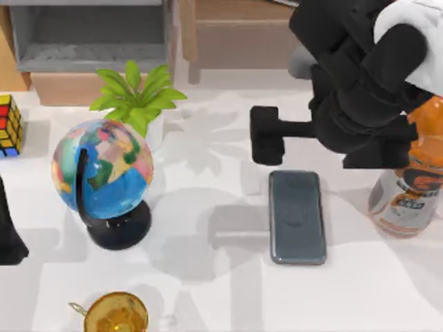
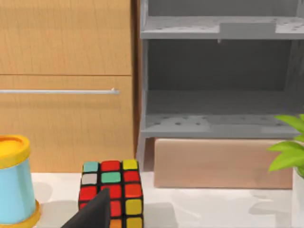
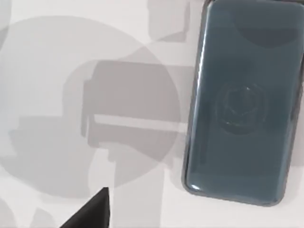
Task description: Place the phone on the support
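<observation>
Right gripper: black, hanging over the table at about 1 o'clock from the scene's centre, at the end of the right arm, which enters from the 2 o'clock corner. Whether its fingers are apart or together cannot be told. One dark fingertip shows in the right wrist view.
Phone: flat on the white table, glossy dark grey face up, long axis running 12 to 6 o'clock. It lies at about 6 o'clock from the right gripper, free of it. A faint round mark sits mid-face in the right wrist view.
Bottle: orange with a labelled band, at 3 o'clock from the phone, near the table's right edge, partly under the right arm.
Globe: on a black stand, at 9 o'clock from the phone, well apart from it.
Plant: green leaves, just at 12 o'clock from the globe.
Cube: coloured puzzle cube at the left edge, also in the left wrist view.
Cup: amber, at 6 o'clock from the globe, at the near edge.
Shelf: grey, open, at 11 o'clock behind the plant, on a tan block.
Left arm: parked at the left edge, at 9 o'clock.
Left gripper: one dark fingertip before the cube; finger state cannot be told.
Can: blue with a yellow rim, beside the cube in the left wrist view.
</observation>
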Robot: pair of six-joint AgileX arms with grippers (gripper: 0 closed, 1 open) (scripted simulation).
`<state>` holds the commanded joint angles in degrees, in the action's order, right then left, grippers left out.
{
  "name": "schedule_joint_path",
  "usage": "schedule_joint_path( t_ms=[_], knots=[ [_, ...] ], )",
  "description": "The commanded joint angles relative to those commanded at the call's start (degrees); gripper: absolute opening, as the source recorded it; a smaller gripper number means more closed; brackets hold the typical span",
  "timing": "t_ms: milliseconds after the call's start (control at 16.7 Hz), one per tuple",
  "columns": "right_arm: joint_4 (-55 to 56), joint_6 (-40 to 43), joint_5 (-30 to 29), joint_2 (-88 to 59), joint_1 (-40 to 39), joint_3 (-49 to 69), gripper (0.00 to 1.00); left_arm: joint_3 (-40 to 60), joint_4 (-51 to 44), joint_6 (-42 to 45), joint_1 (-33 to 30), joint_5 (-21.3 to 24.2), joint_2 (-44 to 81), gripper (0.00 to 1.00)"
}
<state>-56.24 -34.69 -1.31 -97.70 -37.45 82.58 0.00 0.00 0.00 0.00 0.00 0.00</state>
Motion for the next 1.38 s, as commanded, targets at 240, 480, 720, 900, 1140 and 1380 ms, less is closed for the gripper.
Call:
schedule_joint_path(
  t_ms=[240, 480, 720, 900, 1140, 1380],
  knots=[
    [-4.5, -2.0, 0.3, -15.2, 1.3, 7.7, 1.00, 0.0, 0.0, 0.0, 0.0, 0.0, 0.0, 1.00],
    [-5.8, -2.4, 0.4, -20.8, 3.1, 9.5, 1.00, 0.0, 0.0, 0.0, 0.0, 0.0, 0.0, 1.00],
    [-5.8, -2.4, 0.4, -20.9, 3.1, 9.5, 1.00, 0.0, 0.0, 0.0, 0.0, 0.0, 0.0, 1.00],
    [-4.8, -2.7, 0.4, -21.2, 2.7, 8.8, 1.00, 0.0, 0.0, 0.0, 0.0, 0.0, 0.0, 1.00],
    [2.0, -3.4, 0.4, -24.4, 2.1, 5.2, 1.00, 0.0, 0.0, 0.0, 0.0, 0.0, 0.0, 1.00],
    [8.8, -2.7, 0.4, -27.2, 2.8, 1.3, 1.00, 0.0, 0.0, 0.0, 0.0, 0.0, 0.0, 1.00]
  ],
)
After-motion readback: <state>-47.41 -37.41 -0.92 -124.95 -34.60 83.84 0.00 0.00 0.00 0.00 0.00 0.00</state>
